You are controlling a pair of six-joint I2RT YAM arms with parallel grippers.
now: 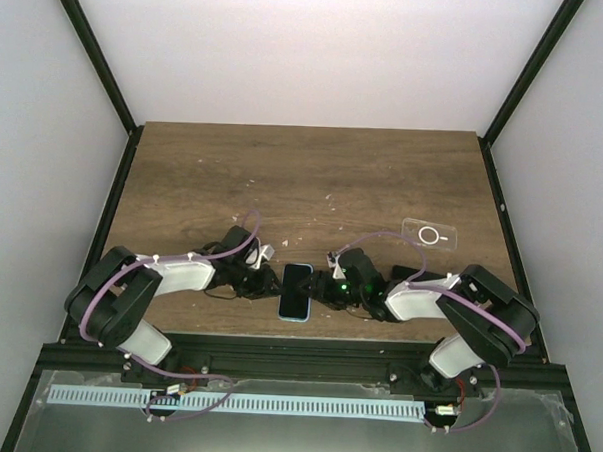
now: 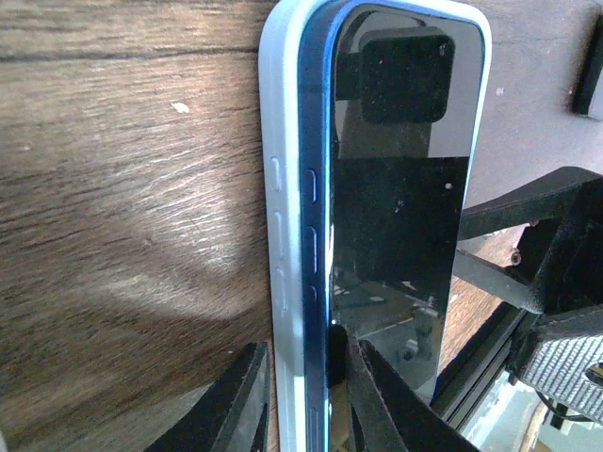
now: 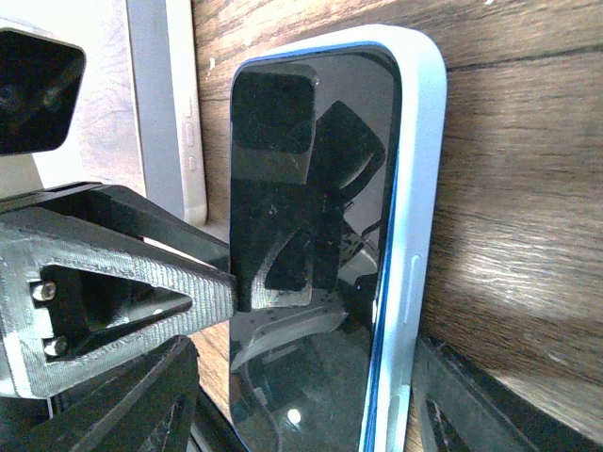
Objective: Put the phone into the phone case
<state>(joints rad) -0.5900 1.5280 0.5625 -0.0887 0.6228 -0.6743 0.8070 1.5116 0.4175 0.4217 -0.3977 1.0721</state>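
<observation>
From above, white walls (image 1: pixel 309 46) enclosed a flecked wood-grain counter (image 1: pixel 304 176). A blue phone (image 1: pixel 296 291) lay at lower centre, with a clear case (image 1: pixel 428 235) to its upper right.

Left wrist: the left pincer (image 2: pixel 303 350) pinched narrowly on the phone's edge and its pale phone case (image 2: pixel 283 235).

Right wrist: the right pincer (image 3: pixel 301 356) gaped wide around both.

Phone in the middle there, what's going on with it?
Both arms are working the phone between them. It lies screen up in the pale phone case, one long edge not yet seated. The left fingers pinch that edge; the right fingers sit spread either side. A clear case lies apart.
</observation>
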